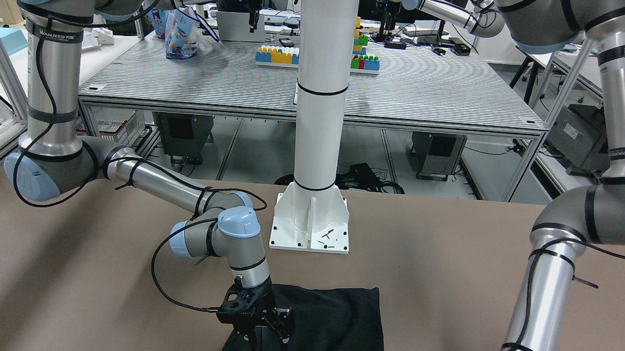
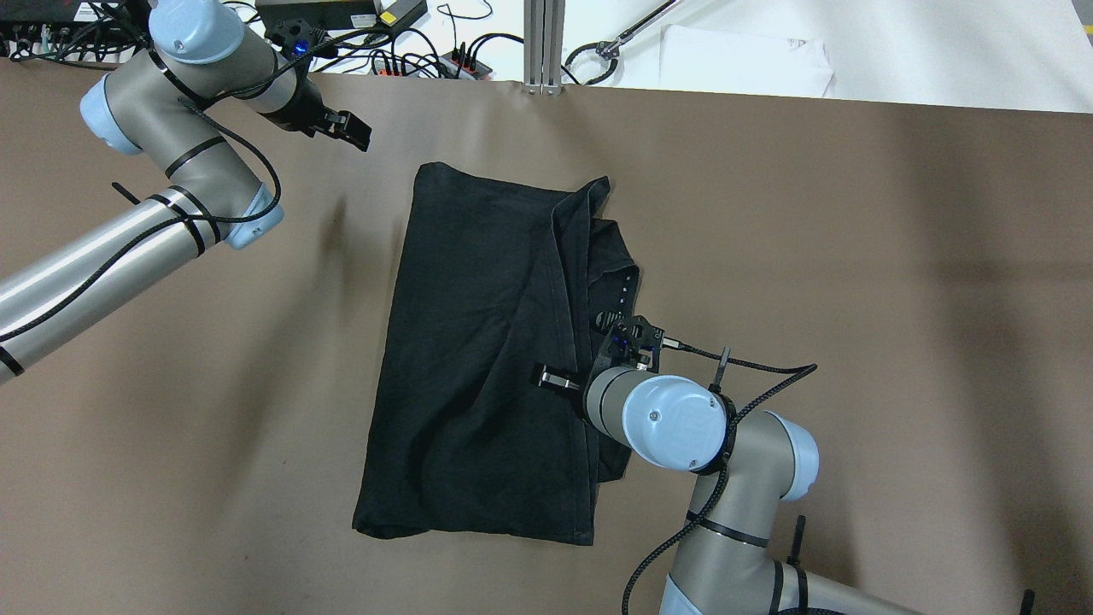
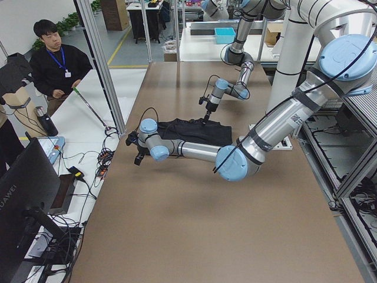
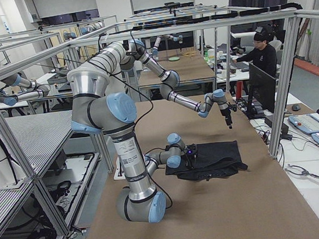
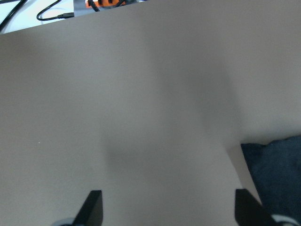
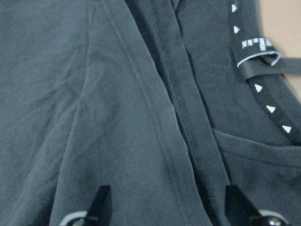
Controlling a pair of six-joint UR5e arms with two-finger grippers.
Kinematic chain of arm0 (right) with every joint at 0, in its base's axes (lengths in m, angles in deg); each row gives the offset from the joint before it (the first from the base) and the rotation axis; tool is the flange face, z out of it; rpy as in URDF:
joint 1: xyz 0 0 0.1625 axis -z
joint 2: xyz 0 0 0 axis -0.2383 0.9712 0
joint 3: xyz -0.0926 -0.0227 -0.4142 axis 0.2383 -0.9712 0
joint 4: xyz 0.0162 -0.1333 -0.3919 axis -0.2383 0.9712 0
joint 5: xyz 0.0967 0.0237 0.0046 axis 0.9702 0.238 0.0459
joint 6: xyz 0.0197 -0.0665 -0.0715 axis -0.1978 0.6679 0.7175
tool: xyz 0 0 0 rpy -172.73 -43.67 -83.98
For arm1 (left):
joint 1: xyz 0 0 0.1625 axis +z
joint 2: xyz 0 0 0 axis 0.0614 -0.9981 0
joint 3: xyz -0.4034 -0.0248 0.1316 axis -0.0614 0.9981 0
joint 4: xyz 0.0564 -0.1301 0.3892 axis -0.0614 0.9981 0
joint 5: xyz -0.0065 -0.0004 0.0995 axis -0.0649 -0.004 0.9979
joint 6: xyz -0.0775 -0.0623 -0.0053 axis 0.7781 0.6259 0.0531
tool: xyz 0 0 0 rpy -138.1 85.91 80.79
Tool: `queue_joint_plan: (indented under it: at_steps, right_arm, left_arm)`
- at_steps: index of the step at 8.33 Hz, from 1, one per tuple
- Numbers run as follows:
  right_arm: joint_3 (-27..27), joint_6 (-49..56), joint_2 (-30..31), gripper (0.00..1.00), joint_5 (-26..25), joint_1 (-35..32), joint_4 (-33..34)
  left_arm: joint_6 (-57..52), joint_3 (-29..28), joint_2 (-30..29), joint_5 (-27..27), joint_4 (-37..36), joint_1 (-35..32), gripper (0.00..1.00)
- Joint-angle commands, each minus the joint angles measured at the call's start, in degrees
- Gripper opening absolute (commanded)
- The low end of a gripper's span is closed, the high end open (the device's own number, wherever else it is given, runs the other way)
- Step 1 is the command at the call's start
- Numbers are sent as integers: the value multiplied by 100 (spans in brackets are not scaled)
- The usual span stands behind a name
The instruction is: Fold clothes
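The black garment (image 2: pixel 478 342) lies flat on the brown table, folded lengthwise, with a hemmed flap along its right side and the collar tape showing. My right gripper (image 2: pixel 574 348) hovers low over that right side, pointing down, open and empty. In the right wrist view the gripper (image 6: pixel 167 207) has both fingertips apart above the hem seams (image 6: pixel 183 117). It also shows in the front view (image 1: pixel 269 340) over the garment (image 1: pixel 333 321). My left gripper (image 2: pixel 346 128) is open and empty, above bare table beyond the garment's far left corner (image 5: pixel 277 179).
The white pillar base (image 1: pixel 311 222) stands on the table at the robot's side. Cables and a power strip (image 2: pixel 384 51) and an aluminium post (image 2: pixel 542 43) lie past the far edge. An operator (image 3: pixel 56 65) sits beyond that far edge.
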Motion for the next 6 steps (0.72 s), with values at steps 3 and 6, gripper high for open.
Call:
queue_joint_plan:
  at_steps: [3,6]
  right_arm:
    - [-165,-1,-14,64,11,7,-32]
    - [-174,-53,-32,40,11,16,-32]
  left_arm:
    - [-6,-1,1,9,-5,5,100]
    - [-6,-1,1,9,-5,5,100]
